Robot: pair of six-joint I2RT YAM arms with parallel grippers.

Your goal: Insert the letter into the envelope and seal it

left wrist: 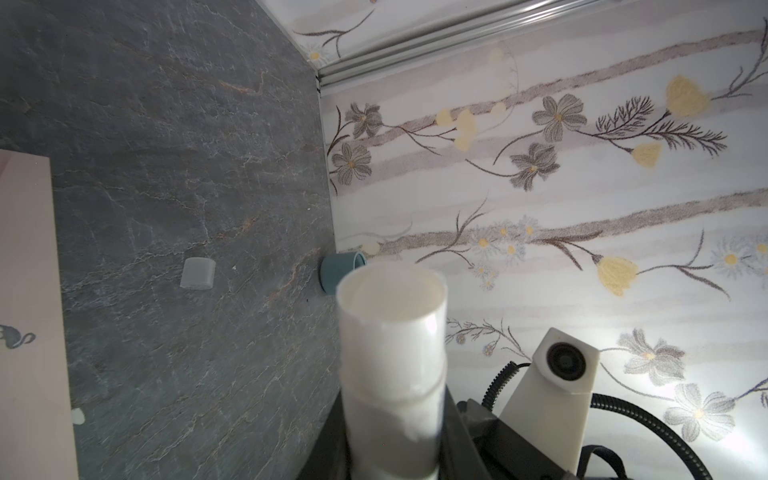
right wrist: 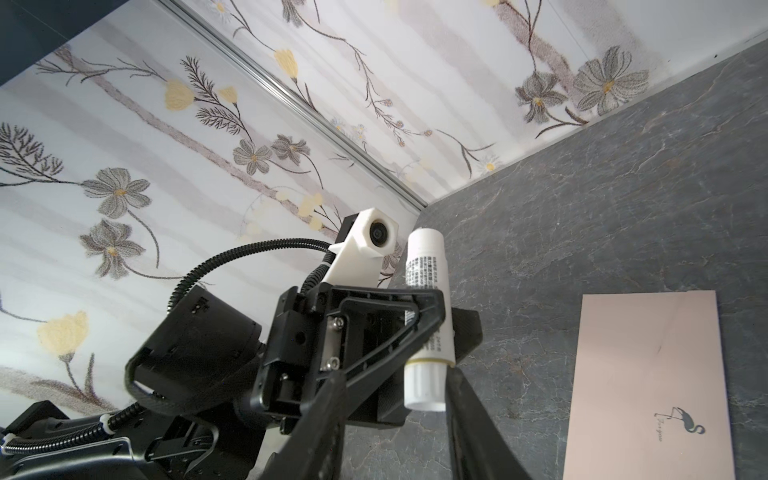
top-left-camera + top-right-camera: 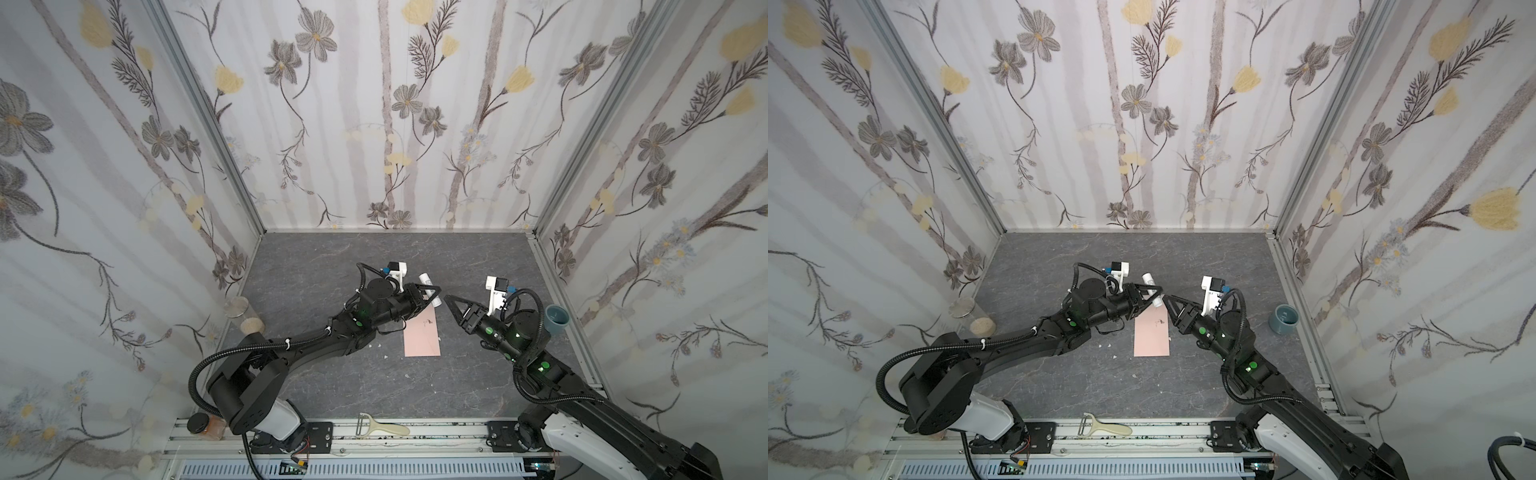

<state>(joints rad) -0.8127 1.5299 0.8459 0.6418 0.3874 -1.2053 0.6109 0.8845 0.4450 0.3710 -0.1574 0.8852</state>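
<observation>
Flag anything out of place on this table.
Small white scraps lie scattered on the table beside the envelope. A loose translucent cap lies apart from it, and a peeler sits on the front rail.

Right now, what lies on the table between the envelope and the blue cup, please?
A small pale cap lies between the envelope and the blue cup; the left wrist view shows it.

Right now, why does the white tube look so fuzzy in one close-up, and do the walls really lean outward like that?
Left wrist view: the glue stick sits almost against the lens, so it is out of focus, and glare whitens part of the wallpaper. Right wrist view: the same tube is crisp, its print visible. Both top views: the wide lens splays the walls.
</observation>
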